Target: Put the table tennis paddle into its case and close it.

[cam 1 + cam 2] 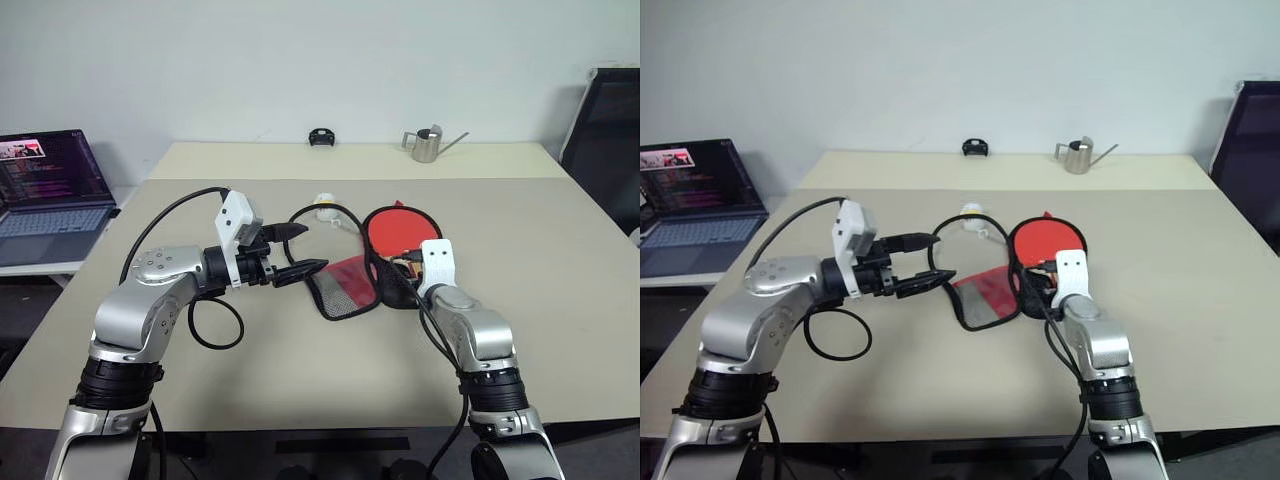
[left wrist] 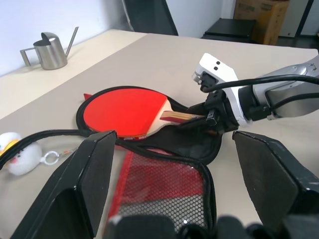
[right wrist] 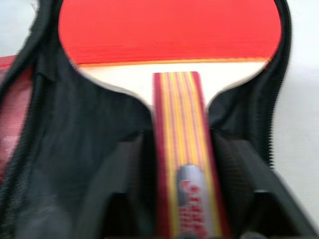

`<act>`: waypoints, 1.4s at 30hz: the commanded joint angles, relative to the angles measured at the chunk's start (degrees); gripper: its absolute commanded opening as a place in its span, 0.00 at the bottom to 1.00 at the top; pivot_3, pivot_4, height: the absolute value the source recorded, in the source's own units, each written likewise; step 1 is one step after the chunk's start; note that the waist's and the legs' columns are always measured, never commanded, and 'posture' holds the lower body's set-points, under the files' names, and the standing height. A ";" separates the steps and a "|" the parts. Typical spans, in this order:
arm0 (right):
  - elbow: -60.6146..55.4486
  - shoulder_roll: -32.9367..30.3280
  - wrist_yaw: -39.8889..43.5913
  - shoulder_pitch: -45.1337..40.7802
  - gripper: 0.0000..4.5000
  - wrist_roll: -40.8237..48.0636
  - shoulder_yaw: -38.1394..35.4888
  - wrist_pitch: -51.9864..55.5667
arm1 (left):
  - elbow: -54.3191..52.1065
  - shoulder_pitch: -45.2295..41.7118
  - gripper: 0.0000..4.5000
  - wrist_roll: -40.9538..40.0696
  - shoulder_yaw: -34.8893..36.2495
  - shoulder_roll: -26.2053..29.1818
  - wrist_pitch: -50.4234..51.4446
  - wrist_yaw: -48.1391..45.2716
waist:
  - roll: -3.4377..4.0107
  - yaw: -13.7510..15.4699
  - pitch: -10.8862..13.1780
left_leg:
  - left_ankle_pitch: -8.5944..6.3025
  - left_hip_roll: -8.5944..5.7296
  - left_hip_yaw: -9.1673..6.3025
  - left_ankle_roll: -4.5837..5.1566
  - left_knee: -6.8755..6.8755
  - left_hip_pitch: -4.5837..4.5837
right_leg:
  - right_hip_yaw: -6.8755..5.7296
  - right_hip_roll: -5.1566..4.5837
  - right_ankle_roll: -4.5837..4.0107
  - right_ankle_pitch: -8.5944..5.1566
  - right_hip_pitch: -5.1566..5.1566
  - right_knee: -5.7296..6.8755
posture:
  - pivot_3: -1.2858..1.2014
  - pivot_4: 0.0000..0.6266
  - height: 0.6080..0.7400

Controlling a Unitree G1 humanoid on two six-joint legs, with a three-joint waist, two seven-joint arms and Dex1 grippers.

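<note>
- Paddle (image 1: 399, 228) lies red face up on the open black half of the case (image 1: 345, 287), right of the table's (image 1: 560, 300) middle.
- Left gripper (image 1: 297, 250) hangs above the table, left of the case, fingers wide apart, empty.
- Right gripper (image 2: 207, 118) has a finger on each side of the paddle's handle; I cannot tell if it squeezes.

Beige table (image 1: 560, 300) (white wall (image 1: 300, 60) behind)

Before you: a round table tennis paddle (image 2: 127, 112) of matt red rubber with a smooth striped wooden handle, a soft black fabric case (image 2: 192, 149) with red mesh flap, a brushed-metal watering can (image 2: 47, 50), a matt beige table (image 1: 560, 280).
</note>
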 commanded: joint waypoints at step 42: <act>-23.00 -38.50 44.97 -1.12 0.84 30.77 -10.96 1.95 | 39.99 -6.35 0.91 16.96 -1.48 -3.45 -18.39 3.40 | -0.06 0.40 0.00 | -0.13 0.00 -0.06 0.24 0.03 -0.03 | -0.09 -0.05 0.00 0.00 0.07 -0.06 | 0.52 0.24 1.00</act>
